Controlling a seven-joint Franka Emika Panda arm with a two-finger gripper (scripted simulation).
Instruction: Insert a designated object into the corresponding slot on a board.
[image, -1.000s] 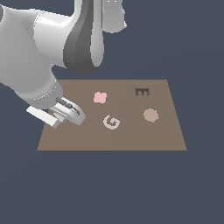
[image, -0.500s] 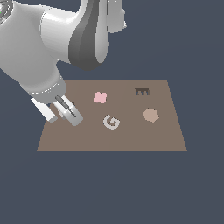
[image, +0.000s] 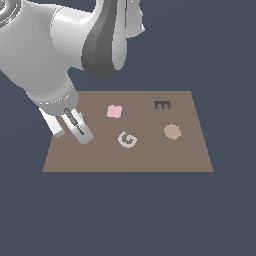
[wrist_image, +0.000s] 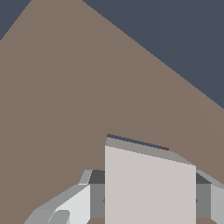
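Evidently the insertion step is in hand: the gripper (wrist_image: 150, 205) holds the grey tile (wrist_image: 148, 183) clamped between its fingers, low over the board (image: 150, 155) near the exterior view's left edge. A thin dark sliver beyond the tile (probably the slot (wrist_image: 135, 141)) suggests the next move is squaring the tile over it and lowering.

Brown board (image: 150, 155), pale-grey tile (wrist_image: 148, 183), grey G (image: 127, 139), pink shape (image: 114, 111), tan octagon (image: 172, 131).

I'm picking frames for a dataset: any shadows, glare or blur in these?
Exterior view: flat, even light, no cast shadows on the board, no glare; edges slightly soft. Wrist view: sharp, flat-shaded, the light-grey tile in the gripper filling the foreground.
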